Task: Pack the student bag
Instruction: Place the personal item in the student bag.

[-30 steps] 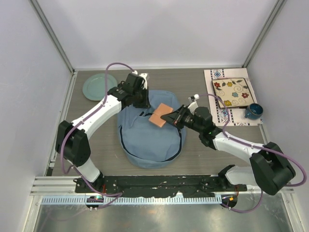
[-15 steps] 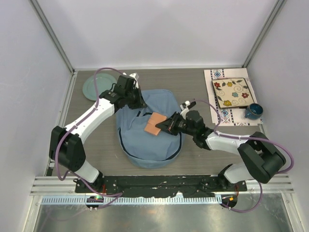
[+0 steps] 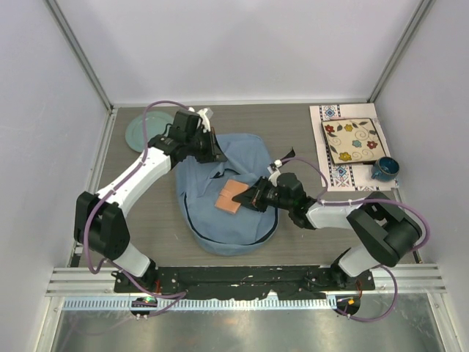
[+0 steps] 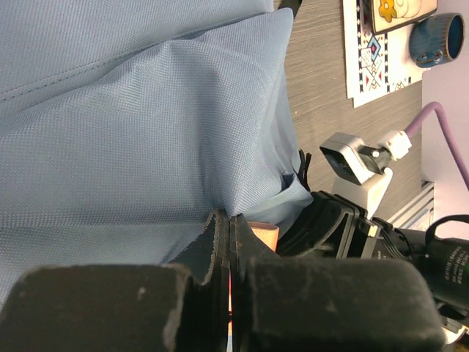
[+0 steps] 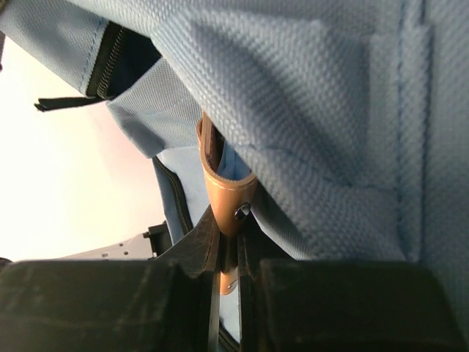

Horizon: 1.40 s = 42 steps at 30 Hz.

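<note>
The student bag (image 3: 234, 220) is a soft light-blue backpack lying in the middle of the table. My left gripper (image 3: 216, 155) is shut on a fold of its upper flap (image 4: 168, 125) and holds that fabric up at the bag's far side; the fabric is pinched between the jaws (image 4: 231, 220). My right gripper (image 3: 253, 199) is shut on a flat tan leather case (image 3: 230, 195) and holds it over the bag from the right. In the right wrist view the case (image 5: 226, 187) points in under the blue fabric (image 5: 330, 110), next to the dark zipper (image 5: 110, 48).
A green plate (image 3: 149, 130) lies at the back left. At the back right a patterned mat (image 3: 338, 174) carries a floral square tile (image 3: 352, 141), and a dark blue mug (image 3: 384, 169) stands at its right edge. White walls close in the table.
My right gripper carried the tan case left and lower, over the bag's middle. My left gripper rose slightly, drawing the flap with it.
</note>
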Available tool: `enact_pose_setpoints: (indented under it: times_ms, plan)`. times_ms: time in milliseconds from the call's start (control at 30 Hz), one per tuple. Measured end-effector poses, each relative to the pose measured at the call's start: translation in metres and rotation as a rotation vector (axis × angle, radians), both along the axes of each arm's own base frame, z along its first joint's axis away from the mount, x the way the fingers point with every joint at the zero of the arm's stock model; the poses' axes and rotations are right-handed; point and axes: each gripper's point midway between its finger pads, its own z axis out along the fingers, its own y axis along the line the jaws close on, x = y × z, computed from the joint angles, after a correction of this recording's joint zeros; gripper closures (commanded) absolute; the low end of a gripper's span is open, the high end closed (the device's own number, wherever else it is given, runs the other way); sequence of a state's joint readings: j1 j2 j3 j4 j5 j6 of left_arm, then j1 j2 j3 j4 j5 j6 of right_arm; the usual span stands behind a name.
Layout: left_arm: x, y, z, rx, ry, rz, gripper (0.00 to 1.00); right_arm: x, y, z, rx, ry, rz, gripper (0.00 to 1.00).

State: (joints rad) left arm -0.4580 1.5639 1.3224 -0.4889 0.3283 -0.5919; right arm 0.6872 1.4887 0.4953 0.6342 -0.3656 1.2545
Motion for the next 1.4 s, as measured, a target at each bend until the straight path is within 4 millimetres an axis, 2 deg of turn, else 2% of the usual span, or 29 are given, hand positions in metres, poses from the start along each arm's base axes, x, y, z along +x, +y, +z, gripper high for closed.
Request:
enact_pose_setpoints:
  times_ms: [133, 367, 500, 667, 800, 967, 1400]
  plan:
    - [0.001, -0.001, 0.0, -0.011, -0.003, -0.003, 1.0, 0.006, 0.003, 0.005, 0.053, 0.009, -0.006, 0.99]
    - [-0.002, 0.0, -0.004, -0.035, 0.002, 0.019, 1.0, 0.012, 0.006, 0.027, 0.131, -0.027, -0.021, 0.99]
    - [-0.005, -0.001, -0.005, -0.073, 0.013, 0.036, 1.0, 0.021, -0.001, 0.036, 0.178, -0.031, -0.063, 0.99]
    - [-0.007, -0.005, -0.002, -0.129, 0.025, 0.051, 1.0, 0.026, -0.005, 0.031, 0.182, 0.006, -0.078, 0.99]
    - [-0.009, -0.005, 0.0, -0.148, 0.039, 0.062, 1.0, 0.025, -0.004, 0.015, 0.165, 0.054, -0.076, 0.99]
    - [-0.011, -0.003, 0.0, -0.176, 0.058, 0.081, 1.0, 0.02, -0.007, 0.008, 0.159, 0.071, -0.078, 0.99]
    - [-0.012, -0.002, -0.001, -0.296, 0.093, 0.133, 1.0, 0.014, -0.002, 0.012, 0.147, 0.129, -0.055, 0.99]
